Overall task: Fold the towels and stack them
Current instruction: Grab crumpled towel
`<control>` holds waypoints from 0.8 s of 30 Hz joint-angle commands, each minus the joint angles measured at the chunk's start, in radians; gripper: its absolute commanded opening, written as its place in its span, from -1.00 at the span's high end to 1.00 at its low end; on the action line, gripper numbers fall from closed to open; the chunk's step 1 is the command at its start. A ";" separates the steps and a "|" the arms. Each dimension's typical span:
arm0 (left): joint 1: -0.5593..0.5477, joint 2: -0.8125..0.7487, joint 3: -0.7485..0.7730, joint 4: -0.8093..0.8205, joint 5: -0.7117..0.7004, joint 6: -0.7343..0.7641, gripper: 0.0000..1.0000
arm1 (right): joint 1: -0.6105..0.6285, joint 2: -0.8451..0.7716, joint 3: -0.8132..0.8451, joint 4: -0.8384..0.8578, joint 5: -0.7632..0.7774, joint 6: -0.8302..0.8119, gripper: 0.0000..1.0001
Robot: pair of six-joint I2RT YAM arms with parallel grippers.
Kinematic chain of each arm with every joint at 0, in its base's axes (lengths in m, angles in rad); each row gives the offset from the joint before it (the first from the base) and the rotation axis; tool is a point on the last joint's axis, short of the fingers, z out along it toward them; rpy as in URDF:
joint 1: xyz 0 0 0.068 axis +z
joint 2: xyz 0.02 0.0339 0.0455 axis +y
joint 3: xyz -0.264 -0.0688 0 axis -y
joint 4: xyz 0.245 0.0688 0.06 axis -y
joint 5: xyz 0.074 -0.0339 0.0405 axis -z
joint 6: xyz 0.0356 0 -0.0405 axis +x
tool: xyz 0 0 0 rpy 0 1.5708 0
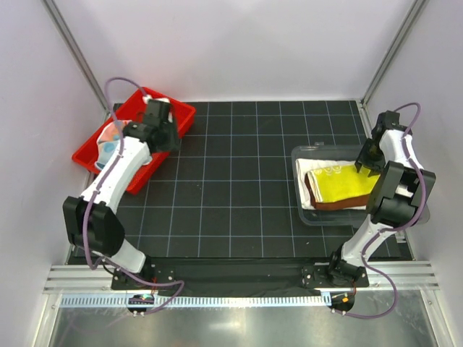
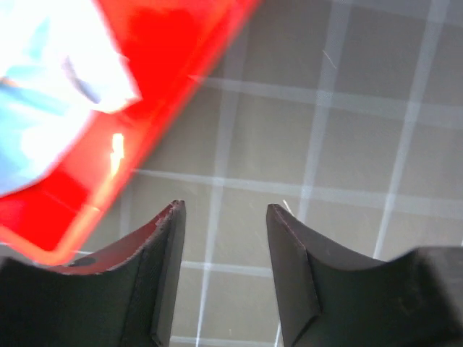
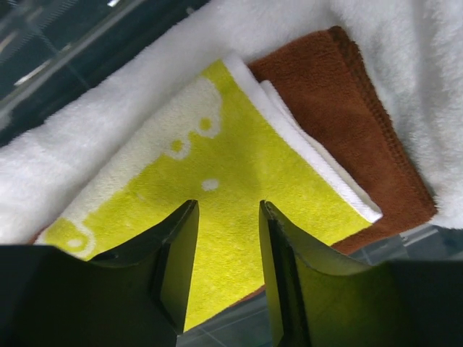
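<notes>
I can read no text, label, brand or number in any of my three views. The yellow-green terry towel (image 3: 239, 181) shows only white pattern shapes, and I cannot make out any letters among them.

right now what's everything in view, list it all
red tray: 1, red, far left
light-blue towel: 1, blue and white, in red tray
clear bin: 1, transparent, right side
white towel: 1, white, lowest in clear bin
brown towel: 1, brown, on white towel
yellow-green towel: 1, yellow-green, topmost
mat: 1, black gridded, under everything
left gripper: 1, black, open beside red tray
right gripper: 1, black, open over yellow-green towel
</notes>
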 commanded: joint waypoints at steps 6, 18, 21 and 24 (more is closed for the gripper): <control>0.359 0.134 0.190 0.085 -0.061 -0.027 -0.18 | 0.044 -0.195 0.052 0.092 -0.108 0.066 -0.17; 0.499 0.749 0.529 -0.059 -0.105 0.096 0.00 | 0.188 -0.428 -0.151 0.356 -0.251 0.184 -0.42; 0.499 0.807 0.622 -0.116 -0.118 0.094 0.59 | 0.271 -0.428 -0.138 0.349 -0.219 0.143 -0.42; 0.497 0.765 0.631 -0.118 -0.066 0.097 1.00 | 0.337 -0.439 -0.102 0.302 -0.171 0.114 -0.43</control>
